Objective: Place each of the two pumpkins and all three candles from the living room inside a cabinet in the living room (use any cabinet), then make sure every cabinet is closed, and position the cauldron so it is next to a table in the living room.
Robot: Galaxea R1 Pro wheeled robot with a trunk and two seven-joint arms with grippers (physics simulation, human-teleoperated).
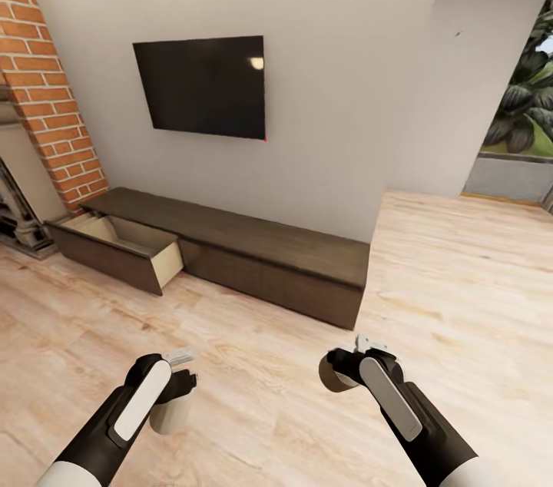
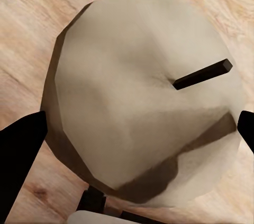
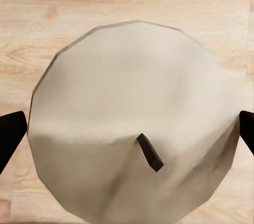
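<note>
Candles held over wood floor in front of cabinet [image 1: 230, 249], one candle [image 1: 170, 416] clamped in left gripper [image 1: 183, 379], 2nd candle [image 1: 335, 373] clamped in right gripper [image 1: 355, 361], cabinet's left-end drawer [image 1: 123, 250] pulled out.

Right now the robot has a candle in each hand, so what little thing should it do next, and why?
Probably roll forward toward the open drawer of the cabinet. The left gripper holds one candle and the right gripper holds another candle, but the drawer sits well beyond both, across bare floor.
</note>
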